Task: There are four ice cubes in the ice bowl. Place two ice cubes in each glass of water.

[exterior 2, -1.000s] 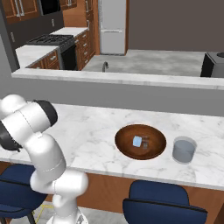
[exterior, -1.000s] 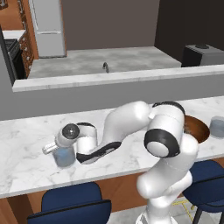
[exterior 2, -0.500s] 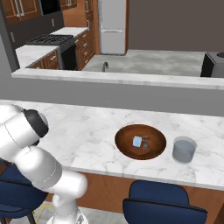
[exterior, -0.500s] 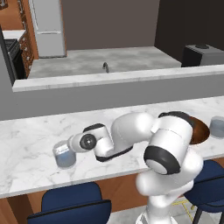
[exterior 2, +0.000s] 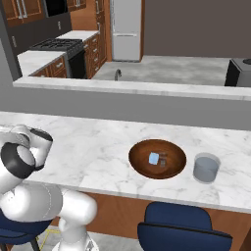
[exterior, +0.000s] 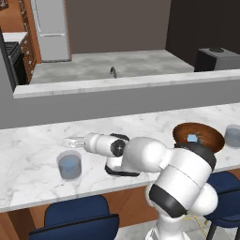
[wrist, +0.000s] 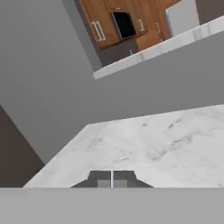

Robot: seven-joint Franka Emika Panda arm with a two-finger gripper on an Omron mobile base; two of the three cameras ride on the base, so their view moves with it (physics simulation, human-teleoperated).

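Marble counter [exterior: 28, 164] — unlabelled glass [exterior: 70, 165] beside closed end effector [exterior: 68, 142].

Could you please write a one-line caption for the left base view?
Gripper extended above the left glass of water, ice bowl holding three ice cubes at right.

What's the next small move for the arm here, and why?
Probably swing back toward the ice bowl. The gripper looks shut and empty past the left glass, which holds something pale blue; three ice cubes lie in the bowl, and the right glass waits.
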